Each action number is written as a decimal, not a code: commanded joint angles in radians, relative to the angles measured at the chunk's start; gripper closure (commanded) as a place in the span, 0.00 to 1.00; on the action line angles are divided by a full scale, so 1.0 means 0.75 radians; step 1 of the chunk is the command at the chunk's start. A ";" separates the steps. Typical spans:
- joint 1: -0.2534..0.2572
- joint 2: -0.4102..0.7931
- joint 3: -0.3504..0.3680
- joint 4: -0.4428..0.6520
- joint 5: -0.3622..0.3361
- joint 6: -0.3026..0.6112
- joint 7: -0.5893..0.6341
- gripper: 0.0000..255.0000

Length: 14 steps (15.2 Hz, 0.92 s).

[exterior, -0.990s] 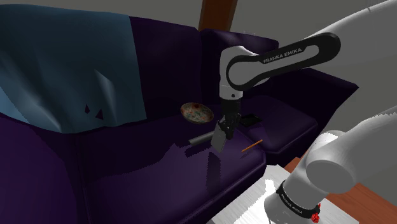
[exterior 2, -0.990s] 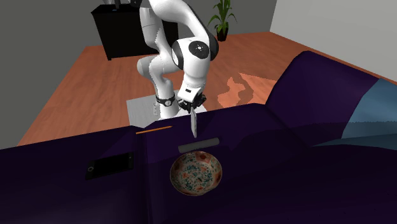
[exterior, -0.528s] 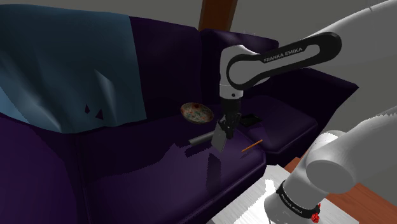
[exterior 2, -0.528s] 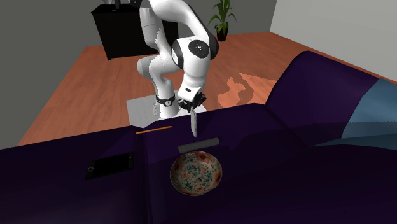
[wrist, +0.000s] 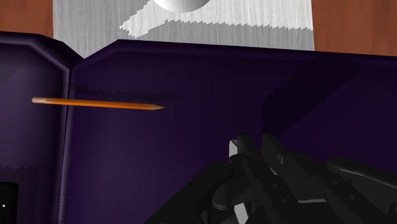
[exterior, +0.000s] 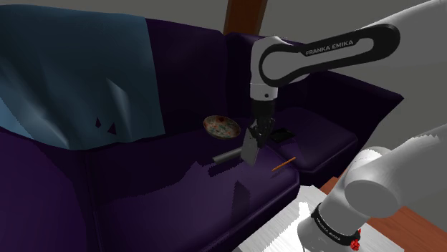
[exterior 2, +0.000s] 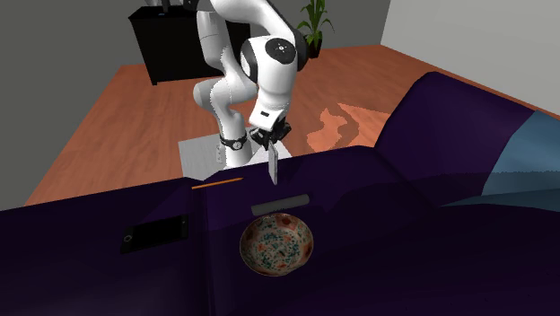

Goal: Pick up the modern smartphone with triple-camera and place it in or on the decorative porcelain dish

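- Purple sofa seat [exterior: 165,204] lies underneath; the gripper [exterior: 257,136] has its jaws clamped on the grey smartphone [exterior: 250,150], which hangs edge-down.
- Lifted higher than a moment ago, the smartphone hangs near the dish [exterior: 221,127], not above it.
- Carrying it over the dish likely comes next.

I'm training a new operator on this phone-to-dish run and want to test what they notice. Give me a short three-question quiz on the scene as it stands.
1. True or false: the grey phone lies flat on the purple sofa.
2. The gripper is: A open; B shut on the phone; C shut on nothing.
3. In the second exterior view, what lies on the seat between the phone and the dish?
Key: 1 false, it hangs upright from the gripper; 2 B; 3 a short grey bar.
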 commanded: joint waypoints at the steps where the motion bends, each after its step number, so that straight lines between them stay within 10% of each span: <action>1: 0.001 -0.016 -0.001 0.026 0.000 -0.043 0.003 1.00; 14: -0.001 -0.070 -0.013 0.220 -0.007 -0.290 0.011 1.00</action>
